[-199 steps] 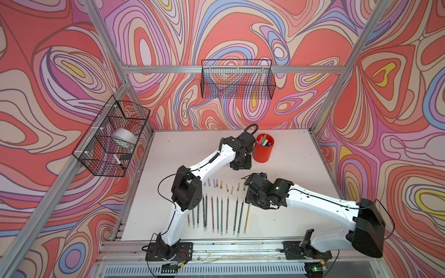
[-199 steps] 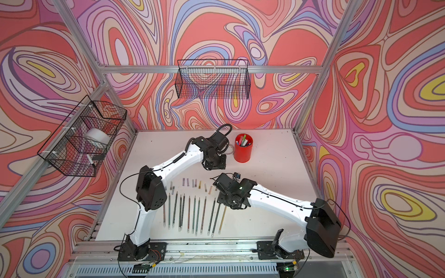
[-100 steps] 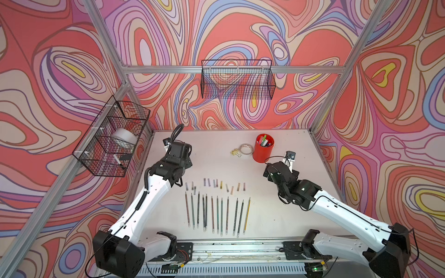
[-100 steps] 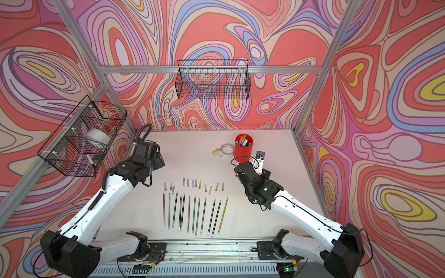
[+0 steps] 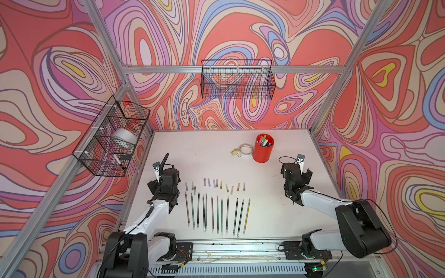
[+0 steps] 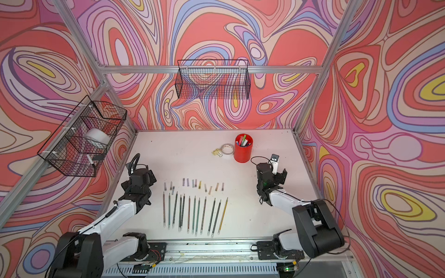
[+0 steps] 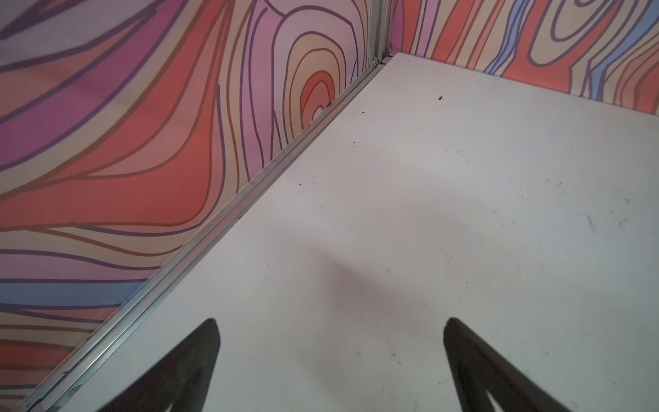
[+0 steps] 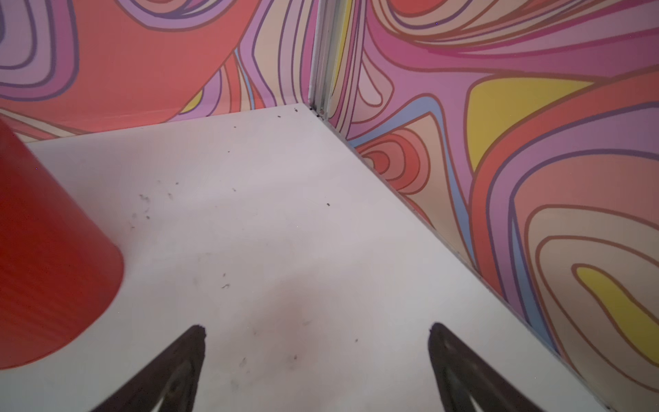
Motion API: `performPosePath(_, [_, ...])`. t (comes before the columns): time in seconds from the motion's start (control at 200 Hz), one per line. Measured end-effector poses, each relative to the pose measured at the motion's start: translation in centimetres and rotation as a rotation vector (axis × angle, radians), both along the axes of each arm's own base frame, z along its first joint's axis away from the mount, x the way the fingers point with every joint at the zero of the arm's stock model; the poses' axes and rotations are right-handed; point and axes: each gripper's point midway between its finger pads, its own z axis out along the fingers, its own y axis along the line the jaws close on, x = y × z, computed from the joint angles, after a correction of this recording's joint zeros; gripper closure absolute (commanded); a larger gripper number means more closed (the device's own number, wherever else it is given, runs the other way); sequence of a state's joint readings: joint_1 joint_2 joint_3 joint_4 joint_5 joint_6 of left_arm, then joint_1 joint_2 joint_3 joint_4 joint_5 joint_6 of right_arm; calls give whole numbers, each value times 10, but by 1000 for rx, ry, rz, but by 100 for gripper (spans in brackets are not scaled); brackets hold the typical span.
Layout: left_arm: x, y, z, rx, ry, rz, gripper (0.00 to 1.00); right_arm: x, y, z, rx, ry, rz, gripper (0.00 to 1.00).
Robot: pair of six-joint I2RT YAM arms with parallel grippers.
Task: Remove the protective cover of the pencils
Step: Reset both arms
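- Pencils: about a dozen, flat on the white table, side by side in a row near the front rail. Sharpened tips point to the back wall and eraser ends to the front.
- Protective caps: small loose sleeves in a ragged line just beyond the tips, apart from them. Tips look bare in both top views, so I judge the covers are off and the task is about done.
- The layout reads as deliberate: one cap dropped ahead of each pencil, which makes them easy to count.
- Left gripper: jaws spread wide with nothing between them, over bare table beside the left wall rail.
- Right gripper: jaws also wide apart and empty, near the right wall, with the red pen cup just beside it.
- Both arms sit at the sides, well apart from the row, still moving, and the pencils stay undisturbed.
- Tape roll and yellowish clips sit by the cup, untouched by either arm.
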State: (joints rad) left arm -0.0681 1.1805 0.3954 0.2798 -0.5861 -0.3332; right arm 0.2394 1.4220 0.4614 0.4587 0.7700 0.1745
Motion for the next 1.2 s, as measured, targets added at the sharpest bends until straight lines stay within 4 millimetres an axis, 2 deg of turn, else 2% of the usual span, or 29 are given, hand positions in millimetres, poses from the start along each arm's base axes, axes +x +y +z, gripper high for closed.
performPosePath(0.07, [4, -2, -20, 17, 24, -29, 0, -1, -1, -17, 2, 15, 48, 2])
performPosePath(0.135, [11, -5, -32, 35, 59, -62, 0, 1, -1, -19, 15, -7, 81, 2])
performPosePath(0.295, [38, -17, -33, 46, 17, -178, 0, 25, -5, -3, 60, -157, 160, 7])
performPosePath(0.361, [49, -28, -30, 41, -12, -254, 0, 30, -3, -13, 65, -181, 205, 4])
performPosePath(0.436, [57, -38, -31, 45, -47, -321, 0, 28, 1, -35, 77, -132, 243, 2])
performPosePath(0.486, [57, -41, -35, 41, -35, -345, 0, 30, 4, -37, 81, -129, 263, 2])
performPosePath(0.781, [65, -55, -25, 70, -80, -412, 0, 60, 12, -9, 91, -195, 312, 2])
performPosePath(1.202, [67, -63, -25, 71, -78, -467, 0, 59, 12, -17, 97, -158, 316, 2])
